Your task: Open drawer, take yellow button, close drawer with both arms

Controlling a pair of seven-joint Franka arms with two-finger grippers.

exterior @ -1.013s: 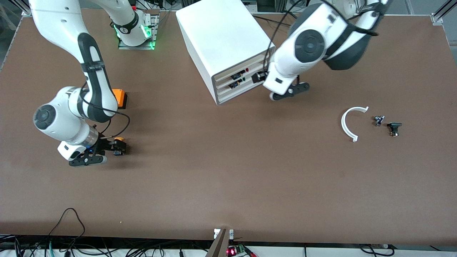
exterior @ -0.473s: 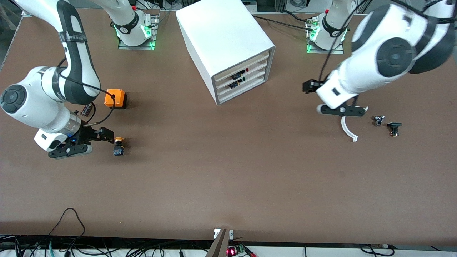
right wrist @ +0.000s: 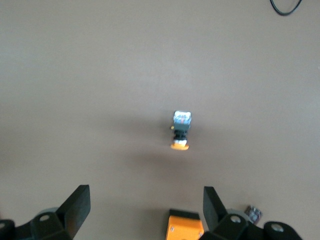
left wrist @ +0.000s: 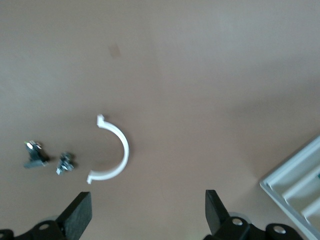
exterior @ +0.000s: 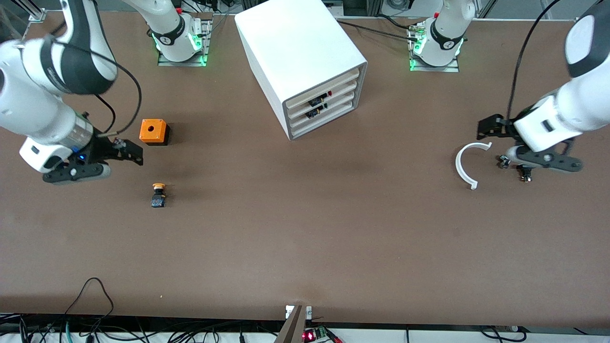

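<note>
While the drawers point(exterior: 329, 107) are sitting flush, the push-button point(exterior: 158, 195) is lying on the desk point(exterior: 305, 238), nearer the camera than my spread, empty right hand point(exterior: 121, 152); my left hand point(exterior: 493, 127), also spread, is hovering over the white clip point(exterior: 464, 164).

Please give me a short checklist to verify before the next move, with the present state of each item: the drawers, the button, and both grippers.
1. Drawers of the white cabinet pushed in: ok, all fronts sit flush.
2. Button out on the table, nearer to the front camera than the orange cube: ok, lying on its side.
3. Right gripper free of the button: ok, open, empty, in the air beside the cube.
4. Left gripper empty: ok, open, above the white curved piece and the small black parts.
5. Path between arms and cabinet: ok, nothing in the way.
</note>
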